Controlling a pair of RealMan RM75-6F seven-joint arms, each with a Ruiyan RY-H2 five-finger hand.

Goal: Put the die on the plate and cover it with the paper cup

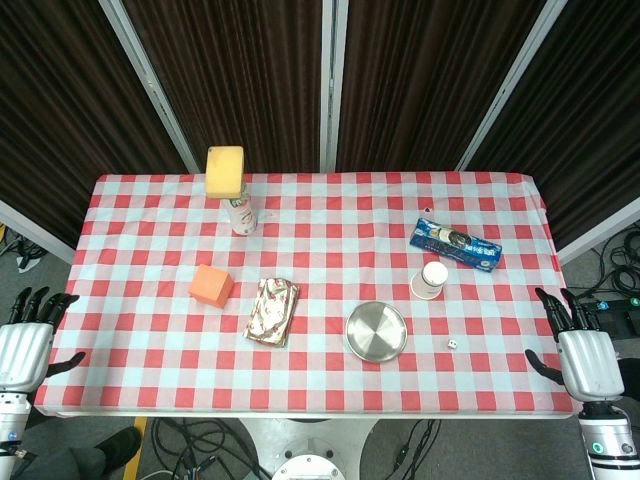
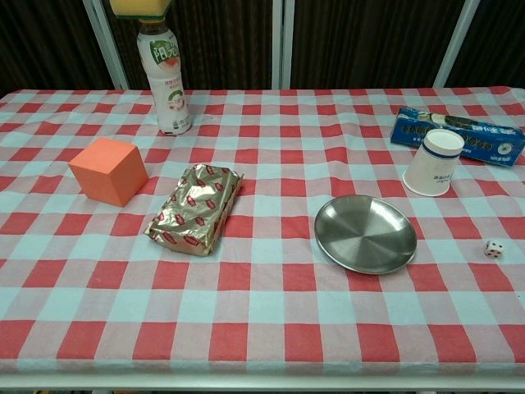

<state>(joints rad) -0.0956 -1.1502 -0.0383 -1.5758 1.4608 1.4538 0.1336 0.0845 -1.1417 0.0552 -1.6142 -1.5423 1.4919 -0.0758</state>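
Checked table (image 1: 150, 330) — small white dotted die (image 2: 494, 248), both hands' fingers spread.

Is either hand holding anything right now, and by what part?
Nothing. The left hand and right hand are both empty, fingers apart, at the table edges.

A: Where's the die (image 2: 494, 248) sitting?
B: It's lying on the checked cloth just right of the plate (image 2: 366, 234), apart from it. Small, white, dark pips showing. In the head view it's a tiny speck (image 1: 452, 344).
A: Plate?
B: Round, bare metal, lying flat near the front edge (image 1: 376, 331).
A: Cup?
B: The cup (image 2: 434, 162) is standing upright, mouth up, white paper with a blue band. It's sitting behind the plate to the right (image 1: 432, 279), not touching it.
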